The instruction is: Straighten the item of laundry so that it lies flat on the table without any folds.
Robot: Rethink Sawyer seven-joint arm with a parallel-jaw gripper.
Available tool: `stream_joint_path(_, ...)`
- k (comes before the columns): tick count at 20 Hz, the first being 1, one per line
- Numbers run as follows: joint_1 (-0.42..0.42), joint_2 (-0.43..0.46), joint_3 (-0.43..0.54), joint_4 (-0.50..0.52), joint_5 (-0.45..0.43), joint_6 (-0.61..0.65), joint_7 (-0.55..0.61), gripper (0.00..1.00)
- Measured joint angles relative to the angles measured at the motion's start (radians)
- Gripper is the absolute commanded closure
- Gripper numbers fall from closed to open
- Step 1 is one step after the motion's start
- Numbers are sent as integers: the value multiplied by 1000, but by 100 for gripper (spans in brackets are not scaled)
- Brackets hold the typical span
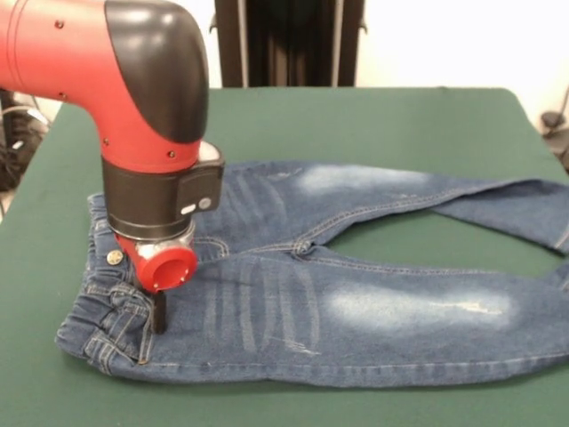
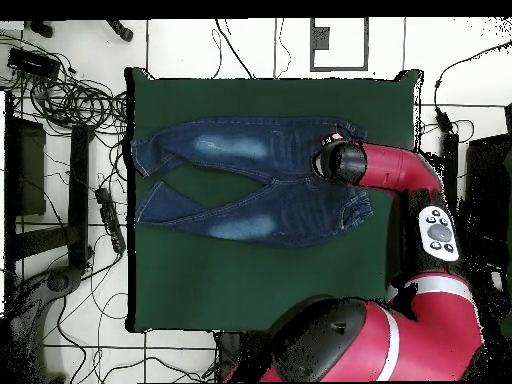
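End effector [image 1: 157, 313] state unclear, on jeans [image 1: 356, 311] lying lengthwise across table [image 1: 400, 116].

Jeans [image 1: 356, 307]: blue denim, mid-to-dark tone, with a faded whitish patch on each thigh and pale vertical whisker streaks near the hips. Seams and pocket edges carry tan stitching. A small brass-coloured button sits at the waistband.

Tabletop [image 1: 400, 133]: plain dark green, no pattern.

Arm [image 1: 107, 62]: red housing with a black elbow cap and a black wrist collar. A red cap sits below the collar.

Pincer [image 1: 158, 313]: black.

Floor [image 2: 250, 40]: white tiles with dark joint lines, crossed by black cables.
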Motion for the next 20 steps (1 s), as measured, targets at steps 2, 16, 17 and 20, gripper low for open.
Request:
stream_joint_path(2,-4,4,14,-18,-12,30,-3,0)
stream_joint_path(16,-129,56,196,-154,-57,198,-268,0)
stream_joint_path(17,-139,63,208,-170,-57,207,-307,0)
stream_joint_path(20,-163,78,232,-205,-58,225,-392,0)
